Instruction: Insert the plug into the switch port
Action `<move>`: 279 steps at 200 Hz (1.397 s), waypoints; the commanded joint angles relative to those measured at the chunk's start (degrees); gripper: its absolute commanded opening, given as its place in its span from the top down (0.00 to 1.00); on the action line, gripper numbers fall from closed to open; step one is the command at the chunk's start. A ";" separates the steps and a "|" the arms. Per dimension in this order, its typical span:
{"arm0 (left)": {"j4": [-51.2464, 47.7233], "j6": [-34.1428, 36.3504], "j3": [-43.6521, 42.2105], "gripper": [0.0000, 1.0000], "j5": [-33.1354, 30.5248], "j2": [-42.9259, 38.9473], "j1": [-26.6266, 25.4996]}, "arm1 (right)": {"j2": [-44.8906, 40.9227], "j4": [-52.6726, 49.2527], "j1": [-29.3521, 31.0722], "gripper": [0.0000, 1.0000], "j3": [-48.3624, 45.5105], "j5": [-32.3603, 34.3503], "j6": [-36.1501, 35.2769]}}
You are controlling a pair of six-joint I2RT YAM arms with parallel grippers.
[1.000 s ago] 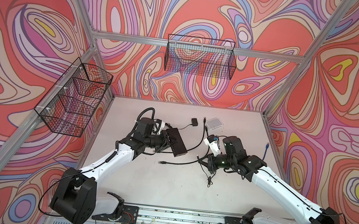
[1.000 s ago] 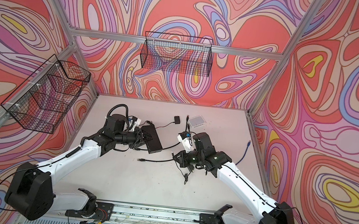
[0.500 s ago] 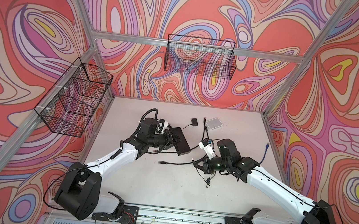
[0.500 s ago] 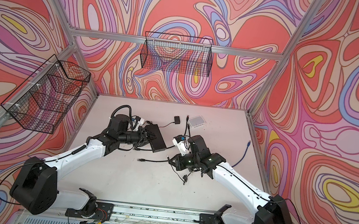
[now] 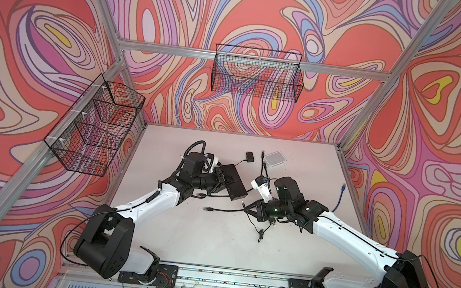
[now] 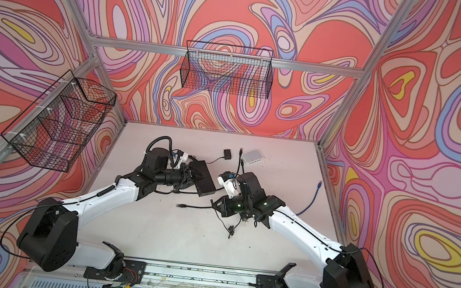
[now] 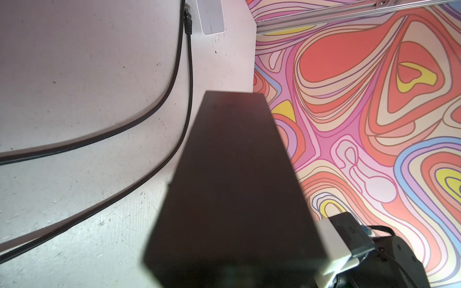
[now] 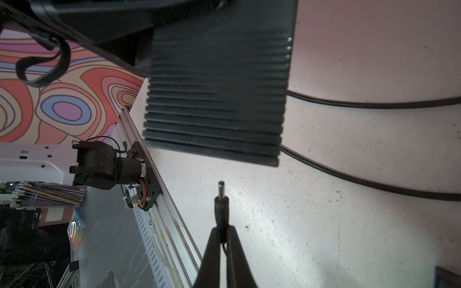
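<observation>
Right gripper (image 8: 222,233) pinches the plug (image 8: 220,207), which looks light, behind its stiff metal tip, near the switch (image 8: 217,94); left gripper (image 5: 222,179) clamps that rigid, ribbed switch.

Your white-and-black left arm (image 5: 150,203) stretches from the lower left of both top views toward the centre, and its black left gripper (image 5: 223,179) is clamped on the black ribbed switch box (image 5: 235,182). Your matching right arm (image 5: 346,239) comes in from the lower right, wrist turned leftward. Its black right gripper (image 8: 222,233) pinches the slim black barrel plug (image 8: 221,202). The grippers sit near each other, apart.
</observation>
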 commanded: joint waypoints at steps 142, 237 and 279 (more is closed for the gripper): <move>4.54 -0.63 -1.70 0.87 0.82 0.10 -0.62 | 3.17 0.76 1.44 1.00 4.53 0.68 0.00; 4.91 -0.63 -2.13 0.87 1.15 -0.59 -0.66 | 3.97 1.55 1.79 1.00 4.90 1.19 0.27; 4.21 0.35 -2.80 0.87 1.72 -1.04 -0.60 | 3.01 2.07 1.79 1.00 5.84 4.25 1.40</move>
